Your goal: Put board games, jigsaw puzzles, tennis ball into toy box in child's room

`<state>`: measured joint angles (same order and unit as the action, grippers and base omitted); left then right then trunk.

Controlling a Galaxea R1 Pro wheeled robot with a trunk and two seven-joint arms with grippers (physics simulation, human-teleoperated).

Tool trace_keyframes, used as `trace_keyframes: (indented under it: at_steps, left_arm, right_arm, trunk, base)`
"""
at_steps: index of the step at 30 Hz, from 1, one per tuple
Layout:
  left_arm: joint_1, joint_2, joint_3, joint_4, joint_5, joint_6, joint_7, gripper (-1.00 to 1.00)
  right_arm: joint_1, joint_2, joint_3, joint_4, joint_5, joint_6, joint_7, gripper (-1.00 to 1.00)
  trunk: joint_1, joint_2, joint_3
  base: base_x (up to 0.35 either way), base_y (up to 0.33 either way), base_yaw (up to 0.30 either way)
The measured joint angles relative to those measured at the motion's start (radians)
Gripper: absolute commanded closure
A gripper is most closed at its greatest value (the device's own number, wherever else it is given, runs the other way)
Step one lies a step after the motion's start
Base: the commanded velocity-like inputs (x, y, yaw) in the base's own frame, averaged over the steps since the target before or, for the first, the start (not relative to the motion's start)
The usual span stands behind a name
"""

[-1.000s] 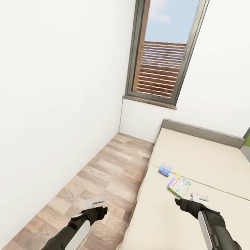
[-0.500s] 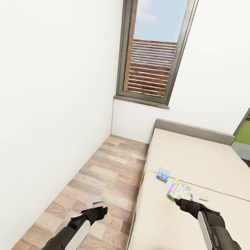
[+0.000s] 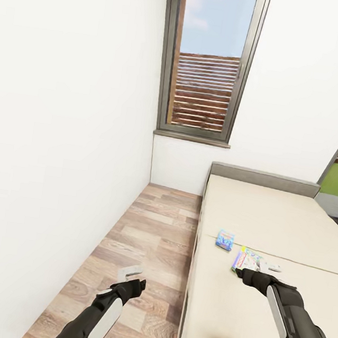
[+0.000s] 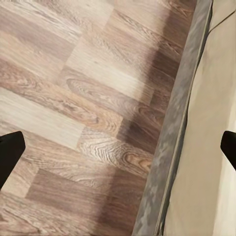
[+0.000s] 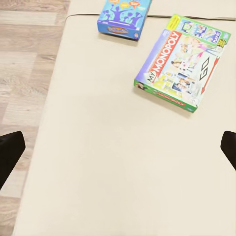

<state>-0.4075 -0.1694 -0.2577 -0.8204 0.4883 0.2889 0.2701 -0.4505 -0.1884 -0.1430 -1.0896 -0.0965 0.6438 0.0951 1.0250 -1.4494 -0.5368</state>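
- Head view: the left gripper [image 3: 133, 272] hangs over the wood floor [image 3: 143, 240] beside the bed [image 3: 268, 225], its pale fingers spread apart and holding nothing.
- The right gripper [image 3: 268, 267] is out over the mattress, fingers parted and empty. The green game [image 3: 246, 259] lies flat just ahead of its tips, partly behind them; whether they touch it cannot be told.
- The blue game [image 3: 225, 239] rests flat on the bed a little beyond the green one, further from the right gripper and toward the floor side.
- A tall window [image 3: 209, 62] stands in the far wall behind the bed's grey headboard.
- Left wrist view: dark fingertips [image 4: 10, 150] sit at both edges of the frame, wide apart, above floorboards and the bed's grey side rail [image 4: 172, 142].
- Right wrist view: dark fingertips [image 5: 10, 147] again stand wide apart, nothing between them but cream mattress [image 5: 123, 162].
- The green game [image 5: 183, 61], printed "Monopoly", lies ahead of the open jaws; the blue game [image 5: 123, 17] lies beyond it, apart from it, near the mattress edge.
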Motion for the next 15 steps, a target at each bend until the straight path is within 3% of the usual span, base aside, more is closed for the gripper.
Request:
trace_keyframes:
  at_steps: [7,15]
  left_arm:
    - [0.000,0.000,-0.001,0.000,0.000,-0.001,0.000,-1.00]
    - [0.000,0.000,-0.001,0.000,0.000,0.000,-0.001,-1.00]
  right_arm:
    - [-0.001,0.001,0.000,0.000,0.000,0.000,0.000,-1.00]
    - [0.000,0.001,0.000,0.000,0.000,0.000,-0.001,-1.00]
  trunk:
    - [0.000,0.000,0.000]
    - [0.000,0.000,0.000]
  base:
    - [0.010,0.012,-0.002]
    - [0.002,0.189,-0.041]
